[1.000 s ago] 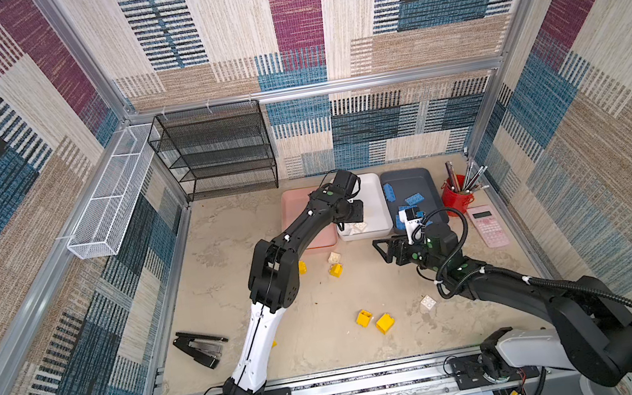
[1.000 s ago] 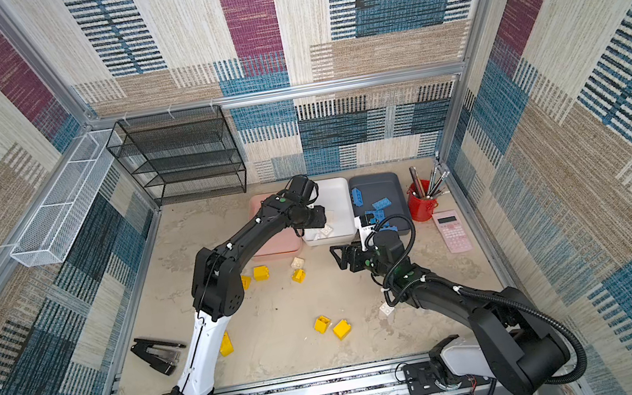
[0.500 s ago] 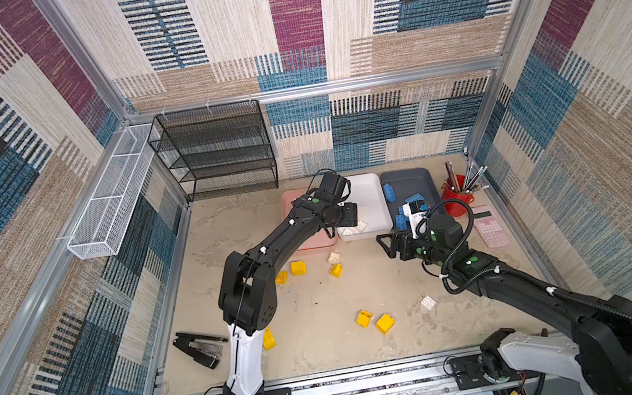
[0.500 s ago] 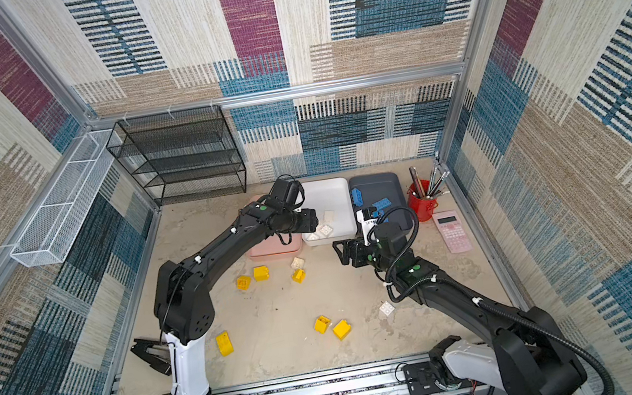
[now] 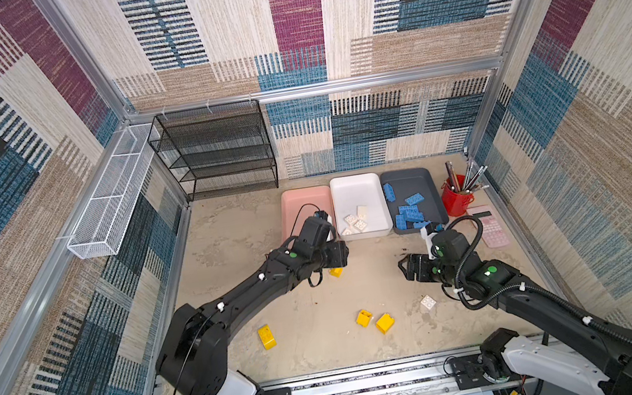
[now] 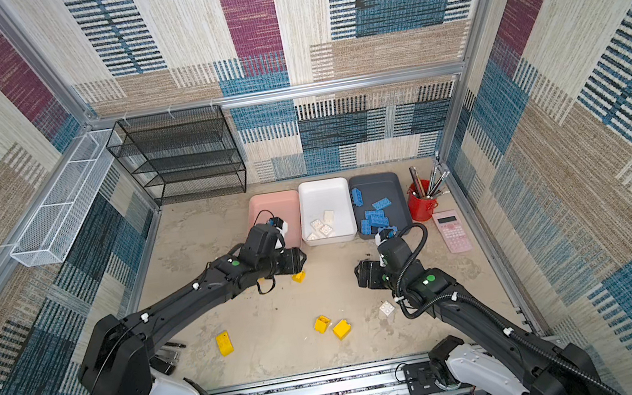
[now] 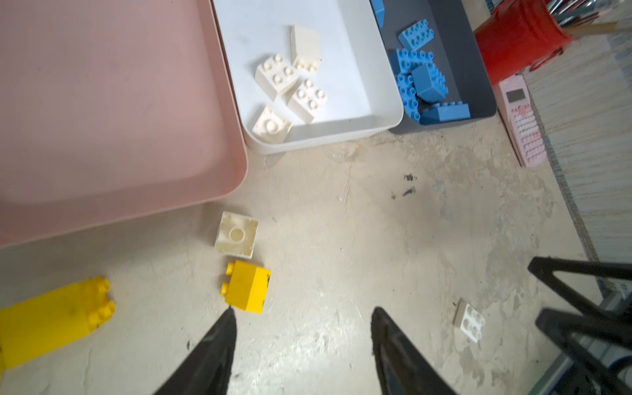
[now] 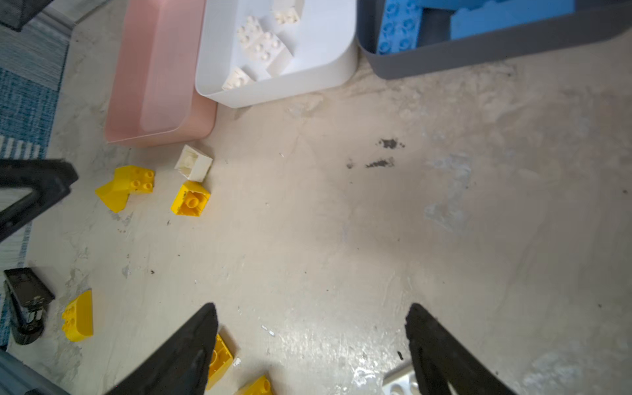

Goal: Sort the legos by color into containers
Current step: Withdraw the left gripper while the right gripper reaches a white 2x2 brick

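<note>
Blue looks done to me: every flat blue studded brick (image 5: 408, 210) I can spot is piled in the dark grey plastic tray (image 5: 414, 180), and there are none loose on the beige worktop (image 5: 320, 303).

White is partway. 4 cream square bricks (image 7: 275, 75) sit in the white plastic tray (image 7: 359, 85), but 2 are out. One is upside down (image 7: 236, 237) just off the corner of the pink plastic tray (image 7: 102, 102), and another (image 5: 428, 302) is down near the right arm.

Yellow hasn't started. That pink tray is totally empty, and I count at least 5 chunky yellow blocks (image 5: 385, 323) scattered over the worktop, some hidden under the left arm in both top views.

The left hand (image 7: 303, 309) has its jaws partway apart with nothing in them, and one tip is just beside a small yellow block (image 7: 248, 290). The right hand (image 8: 313, 306) is spread wide and empty above bare worktop.

I'd call it roughly half done. My guess is pink is meant for yellow.
</note>
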You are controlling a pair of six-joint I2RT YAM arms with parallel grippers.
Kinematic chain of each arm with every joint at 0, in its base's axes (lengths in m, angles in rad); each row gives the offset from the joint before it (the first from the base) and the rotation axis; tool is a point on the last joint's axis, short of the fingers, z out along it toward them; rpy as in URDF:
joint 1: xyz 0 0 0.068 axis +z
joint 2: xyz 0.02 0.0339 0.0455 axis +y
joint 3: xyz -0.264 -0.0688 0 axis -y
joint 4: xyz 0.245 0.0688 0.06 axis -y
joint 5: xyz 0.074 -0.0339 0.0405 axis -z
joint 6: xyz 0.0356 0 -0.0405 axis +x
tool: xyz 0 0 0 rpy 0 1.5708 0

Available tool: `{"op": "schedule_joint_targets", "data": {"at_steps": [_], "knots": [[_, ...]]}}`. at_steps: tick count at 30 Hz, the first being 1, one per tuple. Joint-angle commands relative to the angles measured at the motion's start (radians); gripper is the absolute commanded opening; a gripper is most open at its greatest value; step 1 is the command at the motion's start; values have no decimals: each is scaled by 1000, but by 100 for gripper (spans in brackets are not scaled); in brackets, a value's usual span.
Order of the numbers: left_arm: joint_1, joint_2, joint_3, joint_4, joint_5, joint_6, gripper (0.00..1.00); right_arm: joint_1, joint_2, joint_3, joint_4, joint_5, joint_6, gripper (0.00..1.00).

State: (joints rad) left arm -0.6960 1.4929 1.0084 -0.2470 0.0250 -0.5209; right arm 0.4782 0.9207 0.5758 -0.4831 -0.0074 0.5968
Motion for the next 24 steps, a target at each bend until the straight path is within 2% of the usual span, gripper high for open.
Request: {"op": "schedule_joint_targets", "data": {"at_steps": [1, 6, 12, 17, 24], "knots": [[-8, -68, -99, 93, -5, -45, 63, 28, -32, -19, -79, 63, 131, 87], [-22, -193, -248, 125, -2, -65, 62, 139, -26, 4, -204, 174, 258, 86], [-27, -325, -379, 155, -21, -67, 62, 179, -72, -55, -278, 163, 392, 85], [-26, -381, -447, 187, -40, -69, 62, 197, -37, -101, -279, 150, 432, 85], [-26, -380, -465, 232, 8, -78, 62, 203, 41, -128, -202, 120, 444, 84]]}}
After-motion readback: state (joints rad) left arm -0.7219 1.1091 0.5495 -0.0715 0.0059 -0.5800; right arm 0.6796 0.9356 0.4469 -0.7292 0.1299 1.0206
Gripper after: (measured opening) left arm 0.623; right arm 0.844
